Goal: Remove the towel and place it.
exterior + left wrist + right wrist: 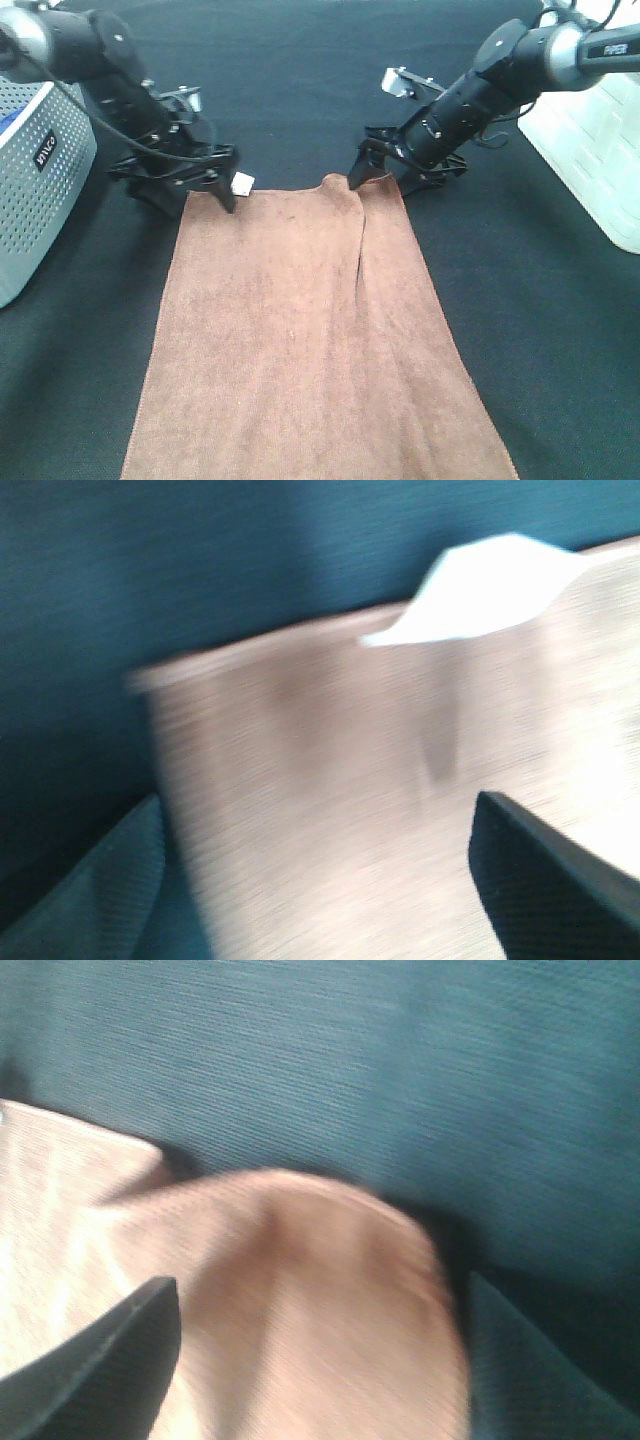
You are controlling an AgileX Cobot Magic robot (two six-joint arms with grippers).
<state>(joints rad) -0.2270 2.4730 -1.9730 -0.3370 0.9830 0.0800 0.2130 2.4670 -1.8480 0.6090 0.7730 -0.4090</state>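
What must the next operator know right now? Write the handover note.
Left gripper: open, low at the towel's far corner beside the white tag.
Right gripper: open, straddling a raised fold on the towel's far edge.
Towel: spread on the black table, one long crease down it.
Done: both grippers in position; nothing gripped.
Left: close on the far edge, lift the towel, place it.

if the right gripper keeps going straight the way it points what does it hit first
Most likely the raised fold of the brown terry towel, which sits between the right gripper's open fingers; the blur leaves depth unclear.
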